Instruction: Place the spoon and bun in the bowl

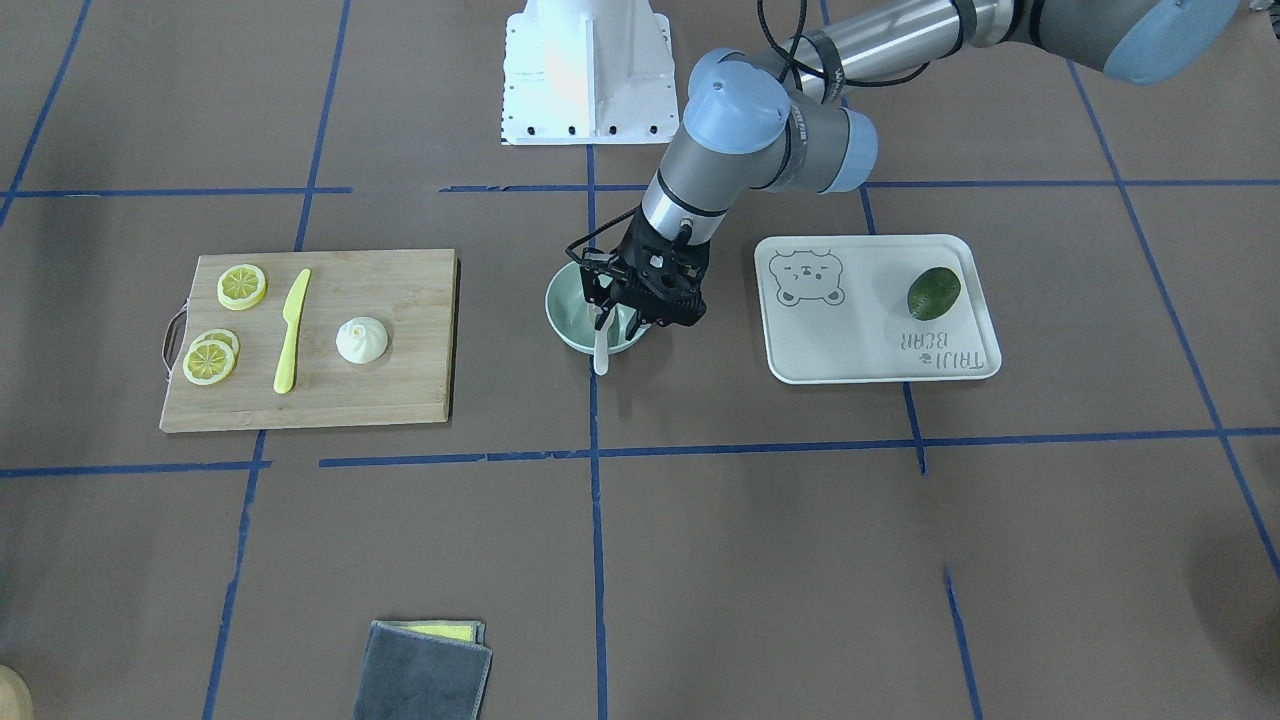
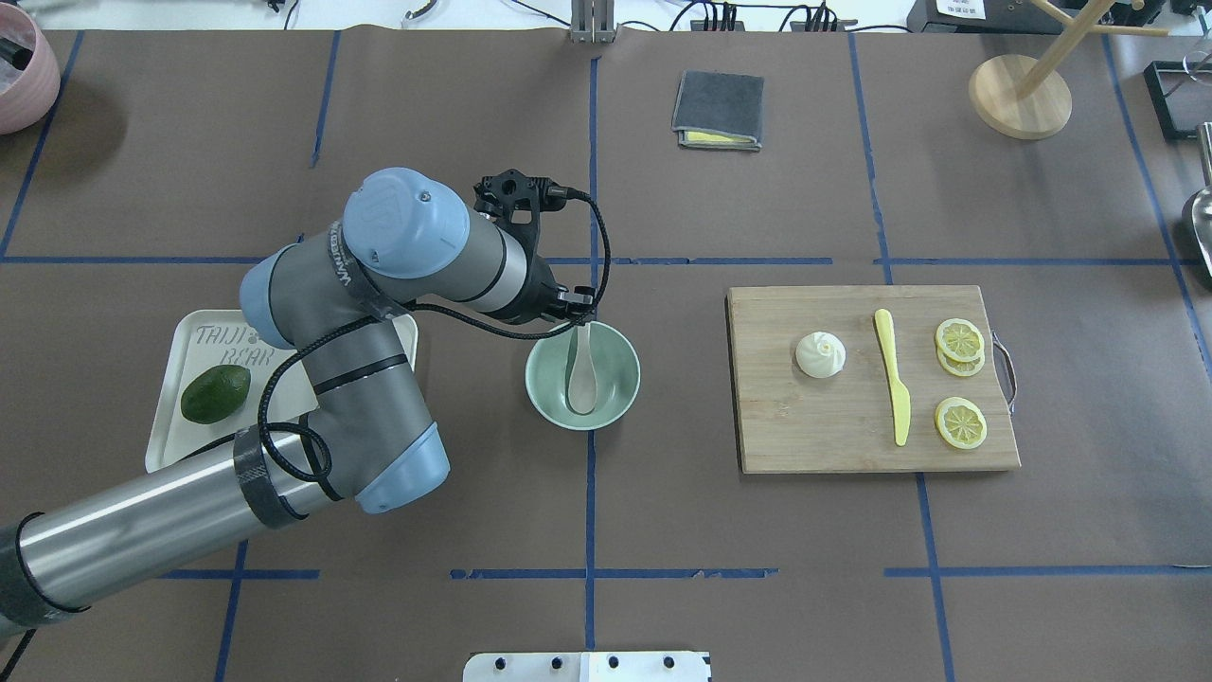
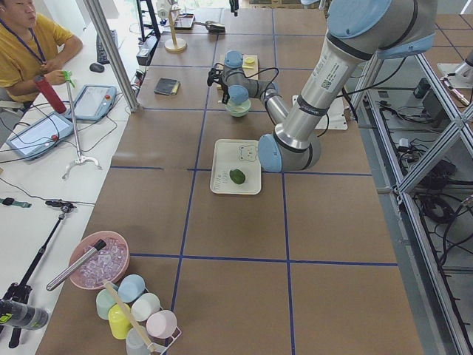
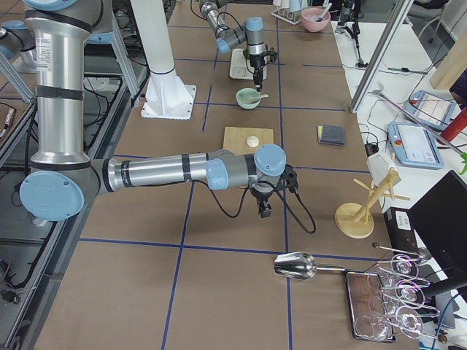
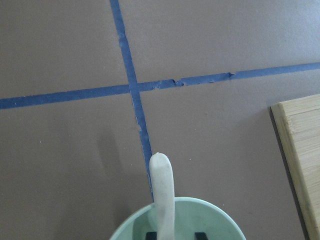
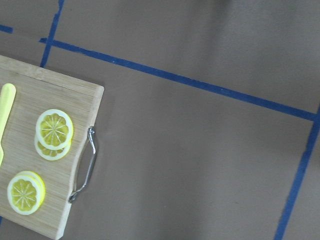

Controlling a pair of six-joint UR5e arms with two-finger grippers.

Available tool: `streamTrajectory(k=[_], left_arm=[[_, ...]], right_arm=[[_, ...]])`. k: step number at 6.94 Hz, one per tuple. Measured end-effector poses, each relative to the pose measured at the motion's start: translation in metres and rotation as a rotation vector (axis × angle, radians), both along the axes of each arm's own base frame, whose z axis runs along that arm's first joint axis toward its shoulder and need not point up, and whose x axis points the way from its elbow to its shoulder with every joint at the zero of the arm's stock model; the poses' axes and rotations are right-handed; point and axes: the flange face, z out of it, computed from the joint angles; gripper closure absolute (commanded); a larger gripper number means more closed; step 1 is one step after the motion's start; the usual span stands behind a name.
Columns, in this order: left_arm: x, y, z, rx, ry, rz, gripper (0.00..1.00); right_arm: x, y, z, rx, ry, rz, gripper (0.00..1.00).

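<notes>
The off-white spoon (image 2: 581, 379) lies in the mint-green bowl (image 2: 542, 403) at the table's middle. Its scoop is inside and its handle leans over the far rim. In the left wrist view the spoon (image 5: 162, 190) rises between the two fingertips, with a gap on one side. My left gripper (image 2: 578, 320) hangs open just over the bowl's far rim. The bun (image 2: 820, 354) sits on the wooden cutting board (image 2: 805, 436), well apart from the bowl. My right gripper (image 4: 264, 209) shows only in the exterior right view, beyond the board's end; it is wide open.
A yellow knife (image 2: 892, 379) and lemon slices (image 2: 960, 421) share the board. A white tray (image 2: 166, 431) with an avocado (image 2: 216, 393) lies under my left arm. A folded grey cloth (image 2: 718, 110) lies at the far side, a wooden stand (image 2: 1019, 95) at the far right.
</notes>
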Motion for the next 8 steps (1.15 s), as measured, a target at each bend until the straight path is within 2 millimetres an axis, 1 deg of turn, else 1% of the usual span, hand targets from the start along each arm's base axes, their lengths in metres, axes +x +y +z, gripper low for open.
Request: streamTrajectory(k=[1,2,3,5,6,7,8], left_arm=[[-0.027,-0.004,0.026,0.047,-0.03,0.004,0.51],[-0.06,-0.003,0.052,0.103,-0.059,0.012,0.47],[-0.086,-0.004,0.072,0.153,-0.088,0.019,0.42],[-0.132,-0.006,0.108,0.228,-0.144,0.041,0.38],[-0.146,-0.007,0.118,0.238,-0.15,0.062,0.36],[-0.151,-0.007,0.123,0.238,-0.15,0.077,0.35],[-0.152,-0.008,0.126,0.235,-0.15,0.084,0.35]], right_arm=[[-0.031,0.002,-0.021,-0.033,-0.004,0.024,0.0],[-0.067,0.006,-0.044,-0.081,-0.021,0.084,0.0],[-0.109,0.01,-0.067,-0.118,-0.044,0.145,0.0],[-0.227,0.019,-0.122,-0.179,-0.057,0.262,0.0],[-0.278,0.028,-0.14,-0.194,-0.046,0.297,0.0],[-0.318,0.029,-0.154,-0.204,-0.024,0.305,0.0],[-0.348,0.023,-0.17,-0.211,0.005,0.308,0.0]])
